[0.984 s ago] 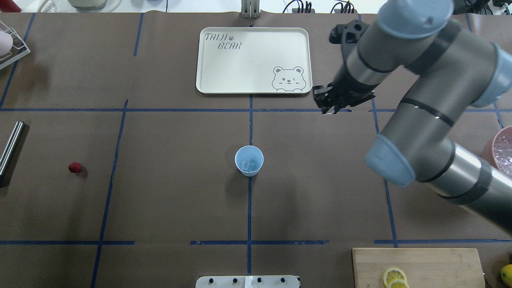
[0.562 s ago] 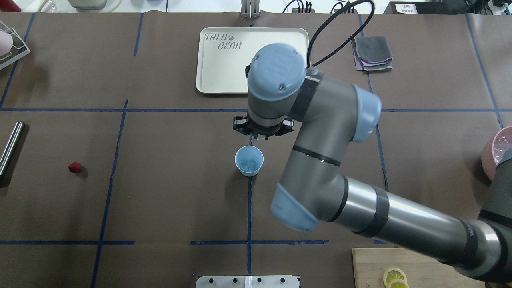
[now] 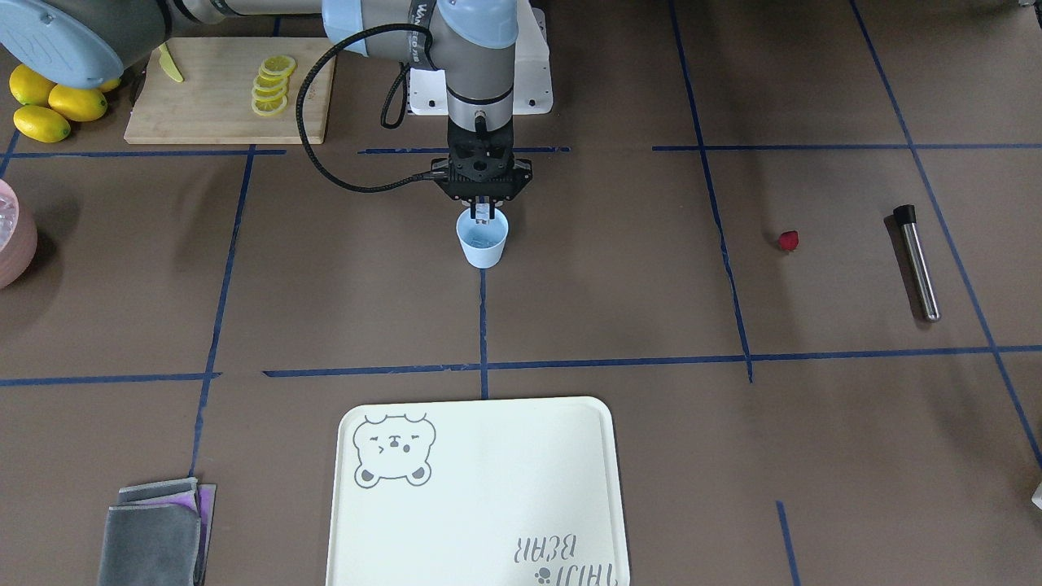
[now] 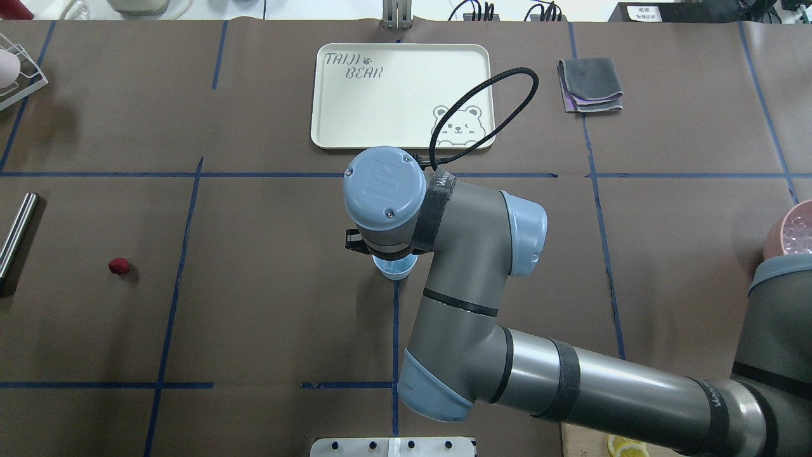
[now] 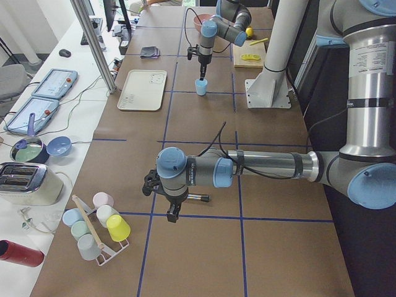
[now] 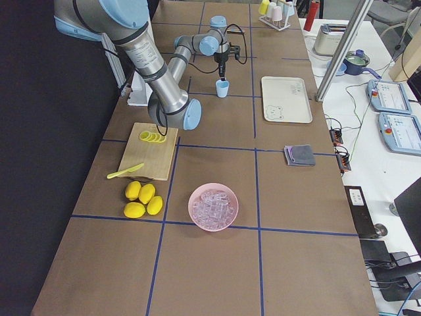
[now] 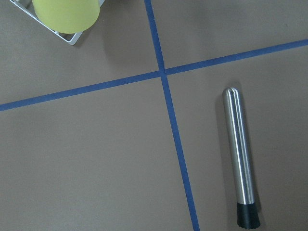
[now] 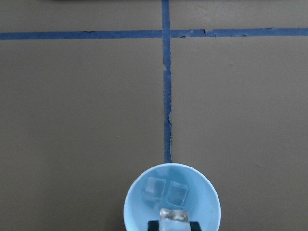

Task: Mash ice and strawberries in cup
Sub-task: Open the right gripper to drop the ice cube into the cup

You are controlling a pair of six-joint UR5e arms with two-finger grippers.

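Note:
The light-blue cup (image 3: 482,244) stands at the table's middle on a blue tape line. My right gripper (image 3: 483,213) hangs straight over its mouth, shut on a clear ice cube (image 8: 174,219). Two ice cubes (image 8: 166,191) lie in the cup (image 8: 137,207). In the overhead view my right wrist hides most of the cup (image 4: 394,271). The red strawberry (image 4: 118,266) lies alone on the table far to the left, but on the right in the front view (image 3: 788,240). My left gripper (image 5: 171,215) shows only in the left side view, above the table near a steel rod; I cannot tell whether it is open or shut.
A steel rod with a black tip (image 7: 239,159) lies at the left edge (image 4: 16,231). A cream tray (image 4: 401,95) sits behind the cup. A pink bowl of ice (image 6: 213,207), a cutting board with lemon slices (image 3: 228,89), lemons (image 3: 49,102) and a grey cloth (image 4: 590,84) are on the right.
My right arm swung from the tray's right corner leftward and toward the robot, and now stands directly over the cup. The cup and the strawberry have not moved.

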